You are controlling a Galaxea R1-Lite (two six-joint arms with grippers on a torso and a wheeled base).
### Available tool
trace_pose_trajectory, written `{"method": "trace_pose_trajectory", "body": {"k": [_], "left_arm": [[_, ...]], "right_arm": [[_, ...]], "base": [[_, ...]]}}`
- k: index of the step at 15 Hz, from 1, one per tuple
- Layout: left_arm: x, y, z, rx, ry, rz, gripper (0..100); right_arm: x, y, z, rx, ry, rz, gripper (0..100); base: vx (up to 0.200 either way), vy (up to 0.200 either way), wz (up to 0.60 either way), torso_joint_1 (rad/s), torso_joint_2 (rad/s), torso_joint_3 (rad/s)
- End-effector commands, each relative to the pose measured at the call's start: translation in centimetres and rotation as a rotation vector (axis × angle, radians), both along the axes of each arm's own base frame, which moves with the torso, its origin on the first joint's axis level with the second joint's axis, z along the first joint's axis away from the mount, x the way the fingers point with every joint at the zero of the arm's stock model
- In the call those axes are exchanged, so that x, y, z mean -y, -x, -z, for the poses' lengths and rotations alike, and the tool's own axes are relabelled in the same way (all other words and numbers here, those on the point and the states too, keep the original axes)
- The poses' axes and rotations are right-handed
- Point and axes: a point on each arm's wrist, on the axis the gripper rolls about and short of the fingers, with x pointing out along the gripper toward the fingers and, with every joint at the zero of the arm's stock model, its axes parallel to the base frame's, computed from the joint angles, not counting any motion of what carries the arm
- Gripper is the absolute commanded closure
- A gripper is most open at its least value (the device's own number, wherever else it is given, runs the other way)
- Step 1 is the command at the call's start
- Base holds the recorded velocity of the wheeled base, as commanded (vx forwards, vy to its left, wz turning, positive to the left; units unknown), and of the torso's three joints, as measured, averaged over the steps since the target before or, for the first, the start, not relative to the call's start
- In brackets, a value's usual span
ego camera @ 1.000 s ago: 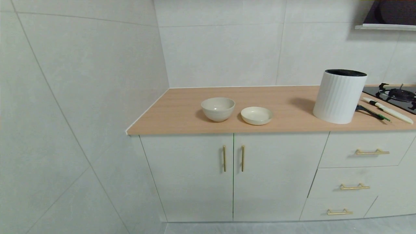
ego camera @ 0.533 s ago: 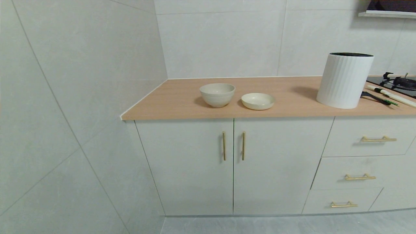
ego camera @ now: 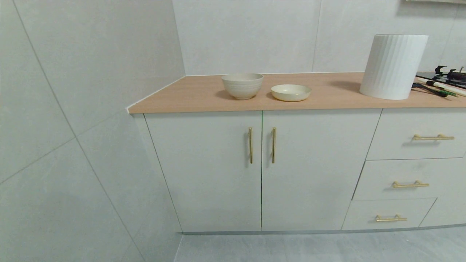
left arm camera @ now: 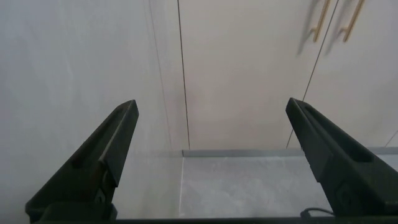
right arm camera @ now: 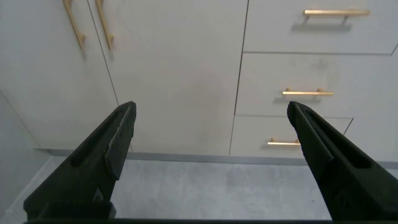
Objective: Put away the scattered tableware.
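Observation:
A beige bowl [ego camera: 242, 85] and a shallow cream dish [ego camera: 291, 92] stand side by side on the wooden countertop [ego camera: 189, 98]. At the counter's right end lie long utensils [ego camera: 435, 89], beside a tall white ribbed container [ego camera: 395, 66]. My left gripper [left arm camera: 211, 115] is open, low down, facing the cabinet's left door and the floor. My right gripper [right arm camera: 211, 115] is open too, low in front of the cabinet doors and drawers. Neither holds anything.
Under the counter are two cabinet doors with gold handles [ego camera: 261, 145] and three drawers [ego camera: 418, 137] to the right. A tiled wall [ego camera: 72, 91] closes the left side. A stove [ego camera: 449, 72] is at the far right. Grey floor [ego camera: 291, 247] lies before the cabinet.
The whole head view has shifted: the counter now sits higher in the picture and more cabinet front and floor show, so the camera has moved. The tableware has not moved.

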Motion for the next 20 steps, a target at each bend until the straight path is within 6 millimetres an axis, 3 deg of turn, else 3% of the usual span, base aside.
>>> {"method": "trace_pose_trajectory", "body": {"k": [1, 12, 20], "left_arm": [[0.0, -0.01, 0.0, -0.001, 0.0, 0.0, 0], [0.0, -0.01, 0.0, -0.001, 0.0, 0.0, 0], [0.0, -0.01, 0.02, -0.003, 0.0, 0.0, 0]], "right_arm": [[0.0, 0.0, 0.0, 0.0, 0.0, -0.001, 0], [0.0, 0.0, 0.0, 0.0, 0.001, -0.001, 0], [0.0, 0.0, 0.0, 0.0, 0.001, -0.001, 0]], "base": [[0.0, 0.0, 0.0, -0.066, 0.35, 0.276], [0.0, 0.0, 0.0, -0.007, 0.04, 0.02], [0.2, 0.0, 0.0, 0.001, 0.0, 0.007]]}}
